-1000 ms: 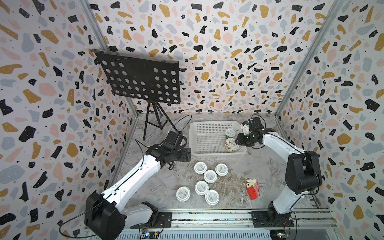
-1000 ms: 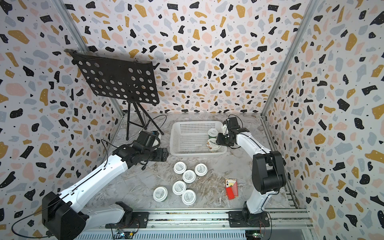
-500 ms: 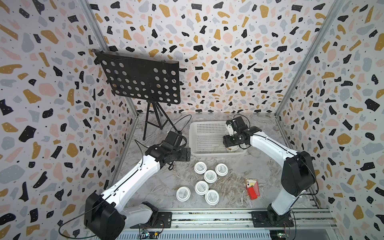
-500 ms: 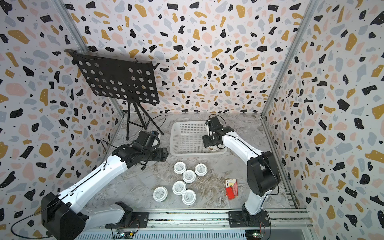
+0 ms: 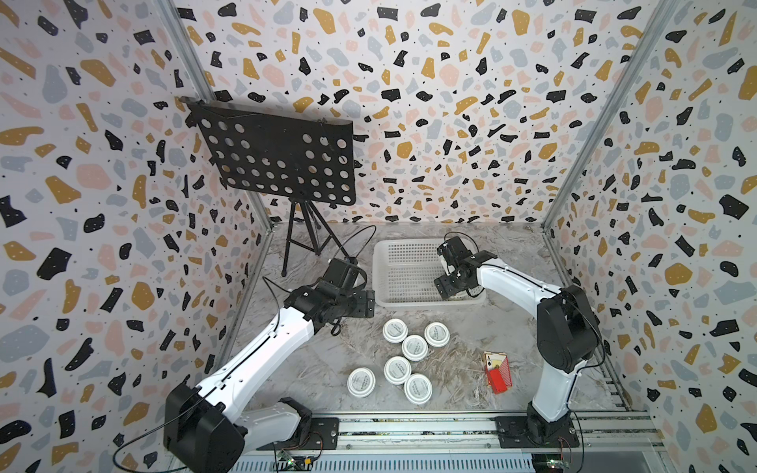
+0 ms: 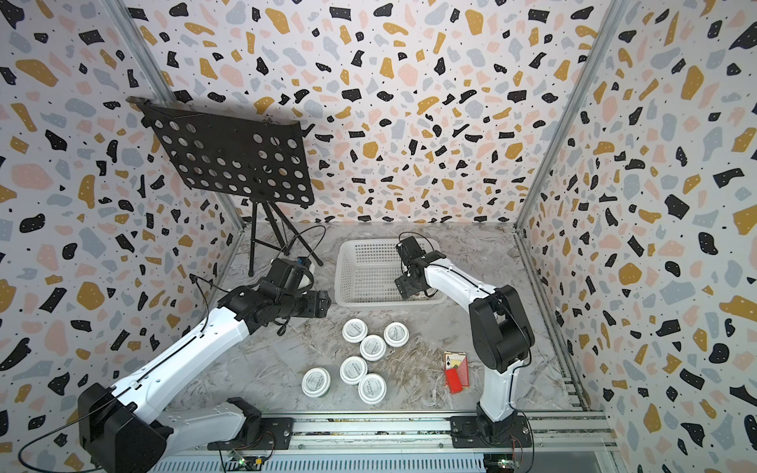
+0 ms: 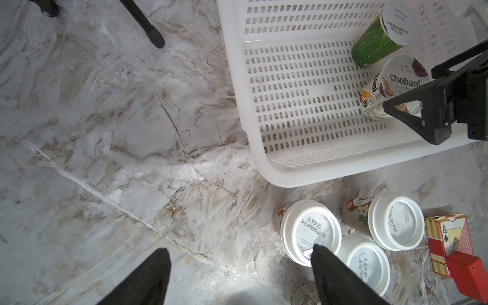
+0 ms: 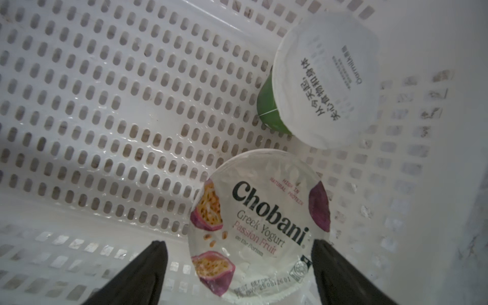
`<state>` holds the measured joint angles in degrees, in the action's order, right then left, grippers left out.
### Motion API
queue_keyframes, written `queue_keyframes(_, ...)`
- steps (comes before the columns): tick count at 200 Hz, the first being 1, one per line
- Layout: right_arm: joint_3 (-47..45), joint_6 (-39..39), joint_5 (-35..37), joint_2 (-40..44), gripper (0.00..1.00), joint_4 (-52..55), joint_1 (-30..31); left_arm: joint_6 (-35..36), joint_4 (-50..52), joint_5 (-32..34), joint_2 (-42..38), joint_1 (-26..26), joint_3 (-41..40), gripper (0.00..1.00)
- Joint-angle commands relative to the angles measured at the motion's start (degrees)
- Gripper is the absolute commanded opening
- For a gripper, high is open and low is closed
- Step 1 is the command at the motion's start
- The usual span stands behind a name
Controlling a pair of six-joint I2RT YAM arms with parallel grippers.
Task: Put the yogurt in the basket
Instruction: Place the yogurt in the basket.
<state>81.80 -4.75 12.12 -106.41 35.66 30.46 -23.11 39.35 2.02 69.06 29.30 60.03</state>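
Note:
The white basket (image 5: 403, 245) (image 6: 360, 250) stands at the back middle of the table. Two yogurt cups stand upright in its right near corner: a Chobani cup (image 8: 258, 224) (image 7: 388, 87) and a green-sided cup (image 8: 317, 92) (image 7: 375, 45). My right gripper (image 5: 444, 268) (image 8: 237, 245) hangs open just above the Chobani cup, one finger to each side of the lid, holding nothing. Several white-lidded yogurt cups (image 5: 414, 347) (image 6: 372, 347) (image 7: 311, 232) stand clustered on the table in front of the basket. My left gripper (image 5: 370, 303) (image 7: 239, 253) is open over bare table, left of that cluster.
A red playing-card box (image 5: 497, 370) (image 7: 449, 237) lies to the right of the cup cluster. A black music stand (image 5: 278, 159) on a tripod stands at the back left, with a cable looping towards the basket. Patterned walls close in three sides.
My right arm has swung left from the basket's right rim to over the two cups inside, and its jaws have spread wide. The left arm has not moved.

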Motion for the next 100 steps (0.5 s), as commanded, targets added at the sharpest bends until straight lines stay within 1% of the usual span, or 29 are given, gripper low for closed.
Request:
queue_keyframes(1, 1.96, 0.97, 2.62, 0.9, 0.91, 1.61, 0.31, 1.06, -1.02, 0.53, -1.13, -0.38, -0.09, 0.87)
queue_keyframes(100, 1.22, 1.04, 5.06, 1.8, 0.91, 1.55, 0.3, 1.02, -1.04, 0.44, -1.21, -0.47, -0.18, 0.88)
